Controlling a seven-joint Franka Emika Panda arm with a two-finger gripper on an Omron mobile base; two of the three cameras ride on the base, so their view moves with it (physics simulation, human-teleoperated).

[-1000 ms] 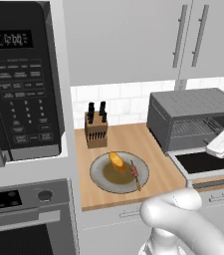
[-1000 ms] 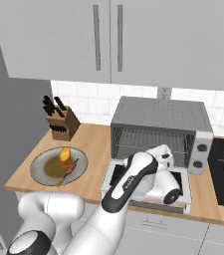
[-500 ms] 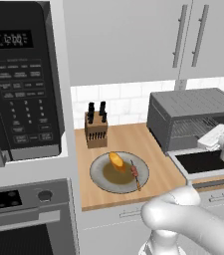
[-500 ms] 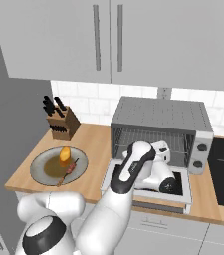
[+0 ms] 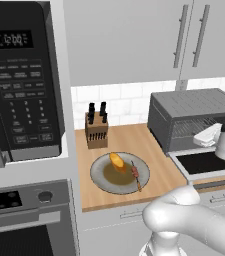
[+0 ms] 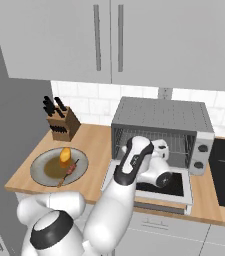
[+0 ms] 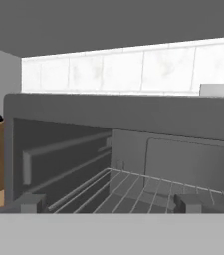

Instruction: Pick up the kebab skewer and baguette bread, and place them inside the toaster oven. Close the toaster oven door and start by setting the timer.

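We see gripper (image 7: 108, 204) open, empty, w/ toaster oven (image 6: 159, 120) cavity just ahead, toaster oven door (image 6: 176, 187) dropped flat. Kebab skewer (image 5: 135, 175) & baguette bread (image 5: 117, 161) lie on plate (image 5: 101, 180), well left of gripper

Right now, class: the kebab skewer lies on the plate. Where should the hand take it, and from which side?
Grip the kebab skewer across its meat-covered middle, coming straight down from above. It lies flat on the plate, apart from the baguette bread, so the open hand can probably straddle its thin width.
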